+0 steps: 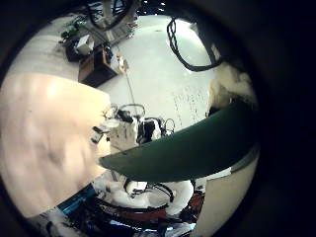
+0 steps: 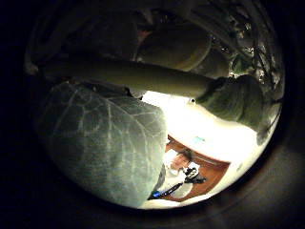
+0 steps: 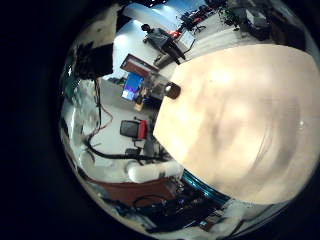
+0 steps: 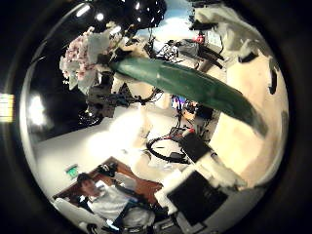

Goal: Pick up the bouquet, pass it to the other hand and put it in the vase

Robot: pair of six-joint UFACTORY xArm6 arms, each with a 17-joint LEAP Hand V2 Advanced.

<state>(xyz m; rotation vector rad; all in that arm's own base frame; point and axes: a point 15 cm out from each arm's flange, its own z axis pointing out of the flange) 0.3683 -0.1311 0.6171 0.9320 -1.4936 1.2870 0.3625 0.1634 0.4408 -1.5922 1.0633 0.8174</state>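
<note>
Both palm cameras show the bouquet (image 4: 146, 73) up close: leaves (image 2: 95, 138) fill the left thumb-side view, its stem (image 2: 124, 76) crossing the upper frame. Whether either hand has closed on it, I cannot tell. No vase is visible. For a clean handover, I'd want one grip firm before the other lets go.

pale tan table (image 3: 240, 120) filling much of the right palm view, a small dark round object visible at its edge
</note>
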